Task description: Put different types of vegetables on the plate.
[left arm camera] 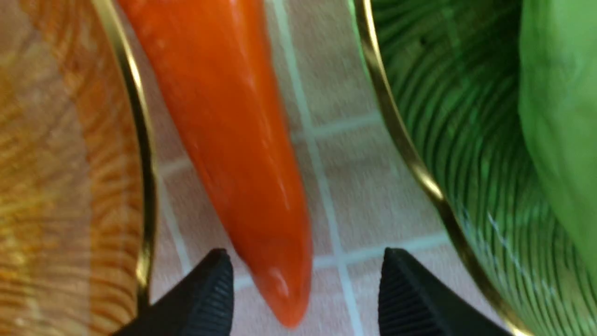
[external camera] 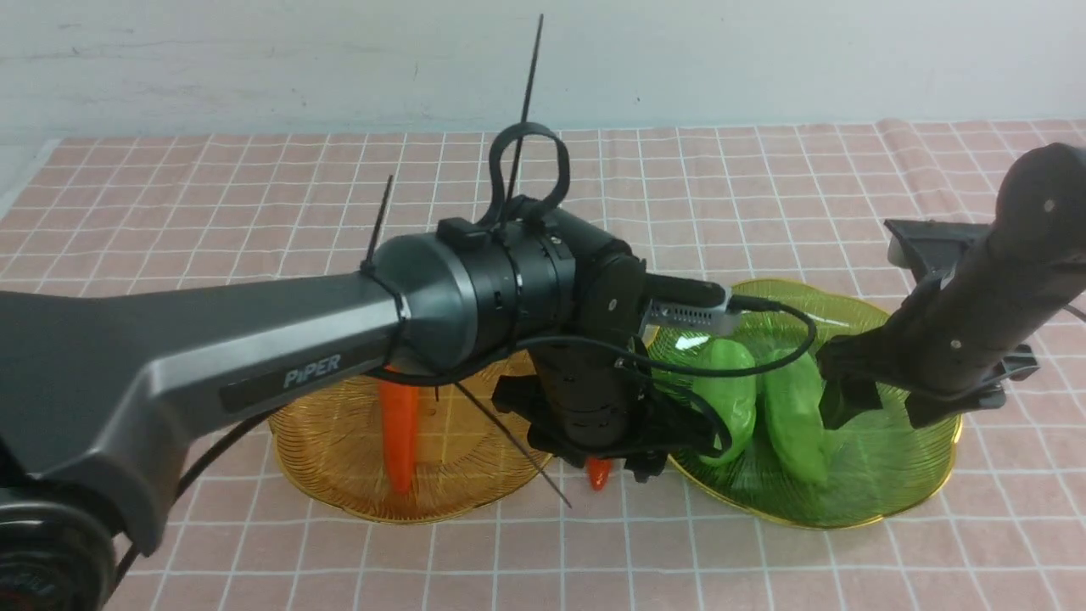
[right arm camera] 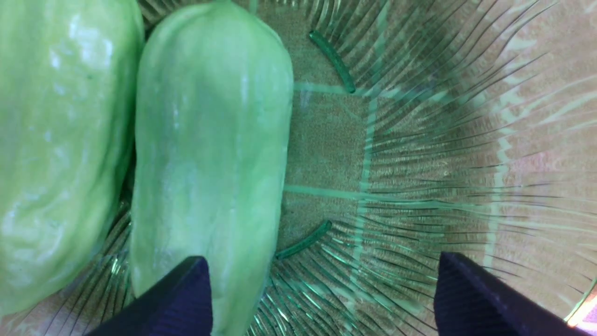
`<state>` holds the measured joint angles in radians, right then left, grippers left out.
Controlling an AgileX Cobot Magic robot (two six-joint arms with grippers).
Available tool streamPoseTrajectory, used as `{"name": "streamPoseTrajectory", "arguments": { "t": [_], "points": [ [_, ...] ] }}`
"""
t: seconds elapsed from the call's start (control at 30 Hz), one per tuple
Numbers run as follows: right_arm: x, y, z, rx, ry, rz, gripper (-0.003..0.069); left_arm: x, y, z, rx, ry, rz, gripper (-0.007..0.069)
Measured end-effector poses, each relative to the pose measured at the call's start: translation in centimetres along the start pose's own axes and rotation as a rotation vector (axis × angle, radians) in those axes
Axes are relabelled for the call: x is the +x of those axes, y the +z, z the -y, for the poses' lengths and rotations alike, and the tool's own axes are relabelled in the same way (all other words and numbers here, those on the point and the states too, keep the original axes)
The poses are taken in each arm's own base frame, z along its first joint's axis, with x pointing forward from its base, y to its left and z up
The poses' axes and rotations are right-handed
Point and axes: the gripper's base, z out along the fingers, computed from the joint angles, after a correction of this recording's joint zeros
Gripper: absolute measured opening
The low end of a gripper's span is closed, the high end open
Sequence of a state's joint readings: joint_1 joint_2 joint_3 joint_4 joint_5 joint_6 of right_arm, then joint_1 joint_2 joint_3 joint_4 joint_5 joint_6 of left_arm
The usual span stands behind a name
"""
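One orange carrot (external camera: 399, 433) lies on the amber plate (external camera: 339, 441). A second carrot (left arm camera: 233, 116) lies over the cloth between the two plates, and only its tip (external camera: 599, 475) shows in the front view. My left gripper (left arm camera: 305, 289) points down over that tip, open, with a gap showing beside one finger (left arm camera: 410, 298). Two light-green ridged vegetables (external camera: 730, 399) (external camera: 797, 416) lie side by side on the green plate (external camera: 899, 475). My right gripper (right arm camera: 322, 294) hangs open over that plate, one finger (right arm camera: 186, 298) above the end of the nearer green vegetable (right arm camera: 210, 154).
The amber plate's gold rim (left arm camera: 144, 186) and the green plate's gold rim (left arm camera: 419, 172) run close on either side of the left fingers. A pink checked cloth (external camera: 764, 178) covers the table. The left arm (external camera: 254, 356) crosses above the amber plate.
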<state>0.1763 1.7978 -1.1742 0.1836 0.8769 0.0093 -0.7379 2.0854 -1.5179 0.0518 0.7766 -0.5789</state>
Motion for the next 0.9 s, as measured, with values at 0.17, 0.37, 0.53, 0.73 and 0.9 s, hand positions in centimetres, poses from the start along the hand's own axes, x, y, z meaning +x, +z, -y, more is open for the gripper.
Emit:
{"name": "streamPoseTrajectory", "arguments": {
  "t": [0.17,0.37,0.53,0.73,0.9],
  "points": [
    [0.0,0.0,0.0,0.0,0.0,0.001,0.0583,-0.3,0.0,-0.2,-0.022,0.003,0.029,0.0388],
    [0.0,0.0,0.0,0.0,0.0,0.001,0.0583,-0.4,0.4,-0.4,-0.055,-0.01,0.049,0.0388],
    [0.0,0.0,0.0,0.0,0.0,0.001,0.0583,-0.3,1.5,-0.5,-0.063,-0.014,0.034,0.0388],
    [0.0,0.0,0.0,-0.003,0.003,0.001,0.0583,-0.2,1.8,-0.3,-0.063,-0.013,0.029,0.0382],
    [0.0,0.0,0.0,-0.005,-0.004,0.001,0.0583,-0.2,1.7,-0.3,-0.064,-0.012,0.03,0.0307]
  ]
}}
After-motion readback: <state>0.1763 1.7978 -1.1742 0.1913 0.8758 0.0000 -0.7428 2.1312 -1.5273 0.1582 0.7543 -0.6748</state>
